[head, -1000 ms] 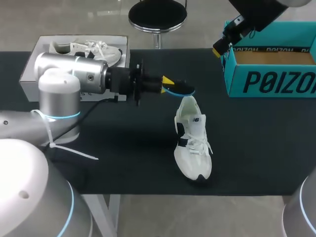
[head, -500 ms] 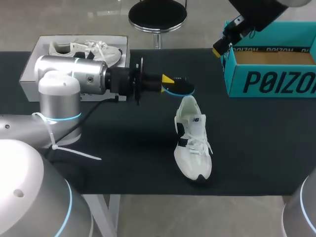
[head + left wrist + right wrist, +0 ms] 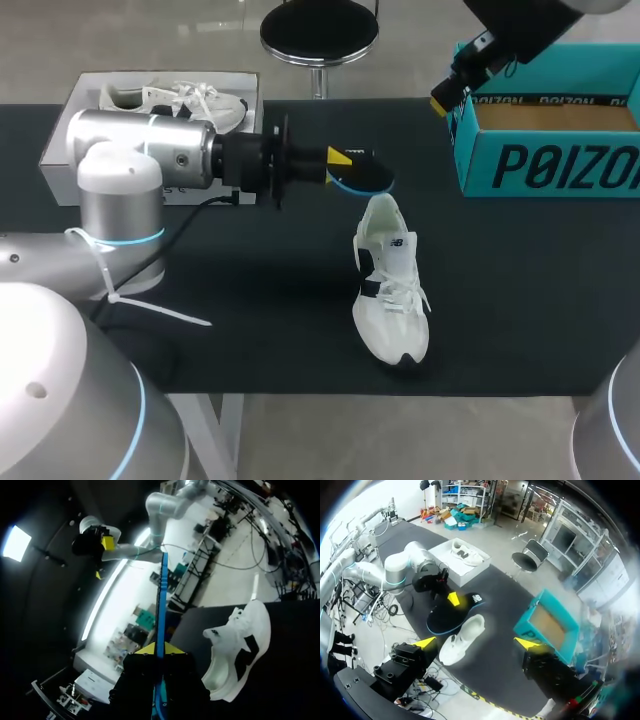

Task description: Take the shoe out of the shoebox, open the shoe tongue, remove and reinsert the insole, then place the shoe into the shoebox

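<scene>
The black table (image 3: 250, 300) spans the frame; the teal shoebox (image 3: 545, 160) stands open at upper right; the white shoe (image 3: 392, 285) rests at centre, outside the box, toe toward the lower edge; the dark insole (image 3: 365, 178) sits just above its heel, pinched in the left gripper (image 3: 340, 160); the right gripper (image 3: 476, 643) gapes wide.

Silver left arm (image 3: 120, 190) here, blue rings glowing at its joints, white cable tie (image 3: 150, 303), black left gripper (image 3: 342, 160) tipped yellow.

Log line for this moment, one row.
left gripper: shut on insole, at heel of shoe | right gripper: open, near shoebox | shoe: on table, insole out
</scene>
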Controlling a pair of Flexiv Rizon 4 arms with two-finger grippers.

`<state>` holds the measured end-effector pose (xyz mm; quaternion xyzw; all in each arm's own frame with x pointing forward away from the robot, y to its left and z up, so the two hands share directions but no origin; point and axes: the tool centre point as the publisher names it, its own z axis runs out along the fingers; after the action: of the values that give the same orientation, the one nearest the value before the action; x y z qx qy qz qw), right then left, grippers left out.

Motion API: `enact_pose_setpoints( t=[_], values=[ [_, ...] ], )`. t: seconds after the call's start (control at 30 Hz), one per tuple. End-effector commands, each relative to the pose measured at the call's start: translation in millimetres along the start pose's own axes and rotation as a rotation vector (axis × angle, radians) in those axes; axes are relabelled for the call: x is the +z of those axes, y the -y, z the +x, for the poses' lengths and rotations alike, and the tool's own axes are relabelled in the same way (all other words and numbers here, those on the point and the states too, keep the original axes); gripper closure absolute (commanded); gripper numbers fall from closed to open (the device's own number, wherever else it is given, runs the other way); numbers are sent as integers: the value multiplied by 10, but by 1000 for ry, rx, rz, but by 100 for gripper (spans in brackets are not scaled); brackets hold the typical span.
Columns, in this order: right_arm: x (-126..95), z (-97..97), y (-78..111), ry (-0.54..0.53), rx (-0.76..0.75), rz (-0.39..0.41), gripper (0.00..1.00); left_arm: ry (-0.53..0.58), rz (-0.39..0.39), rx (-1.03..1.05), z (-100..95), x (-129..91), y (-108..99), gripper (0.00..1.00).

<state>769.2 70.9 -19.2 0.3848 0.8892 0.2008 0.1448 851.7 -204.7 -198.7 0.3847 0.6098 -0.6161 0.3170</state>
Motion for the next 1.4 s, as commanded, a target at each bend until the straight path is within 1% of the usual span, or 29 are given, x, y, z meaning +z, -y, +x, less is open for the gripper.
enact_pose_setpoints(
  t=[0.03,0.6,0.63,0.7,0.8,0.87,0.9,0.97,1.0,1.07,1.1,1.13,1.2,1.23,1.27,1.3,1.33,1.4],
  values=[
    [14,-3,-17,-1,1,3,0,3,0,0,-3,-1,-4,100],
    [14,-3,-17,-1,1,3,0,3,0,0,-3,-1,-4,100],
    [14,-3,-17,-1,1,3,0,8,8,-42,-36,3,-22,100],
    [14,-3,-17,-1,1,3,0,38,58,-227,-127,6,-69,100],
    [14,-3,-17,-1,1,3,0,100,189,-560,-203,-11,-157,100],
    [14,-3,-17,-1,1,3,0,152,249,-739,-204,-18,-229,100],
    [14,-3,-17,-1,1,3,0,157,256,-796,-190,-13,-253,100],
    [14,-3,-17,-1,1,3,0,172,306,-928,-170,-9,-292,100],
    [14,-3,-17,-1,1,3,0,178,311,-990,-161,-6,-320,100],
    [14,-3,-17,-1,1,3,0,185,398,-1151,-145,9,-367,100],
    [14,-3,-17,-1,1,3,0,207,409,-1205,-134,14,-401,100],
    [14,-3,-17,-1,1,3,0,204,445,-1244,-126,25,-413,100],
    [14,-3,-17,-1,1,3,0,208,446,-1349,-114,56,-437,100],
    [14,-3,-17,-1,1,3,0,199,461,-1377,-120,69,-437,100],
    [14,-3,-17,-1,1,3,0,195,441,-1387,-127,85,-431,100],
    [14,-3,-17,-1,1,3,0,190,426,-1381,-140,100,-419,100],
    [14,-3,-17,-1,1,3,0,163,430,-1342,-163,113,-387,100],
    [14,-3,-17,-1,1,3,0,130,383,-1240,-207,128,-308,100]
  ],
)
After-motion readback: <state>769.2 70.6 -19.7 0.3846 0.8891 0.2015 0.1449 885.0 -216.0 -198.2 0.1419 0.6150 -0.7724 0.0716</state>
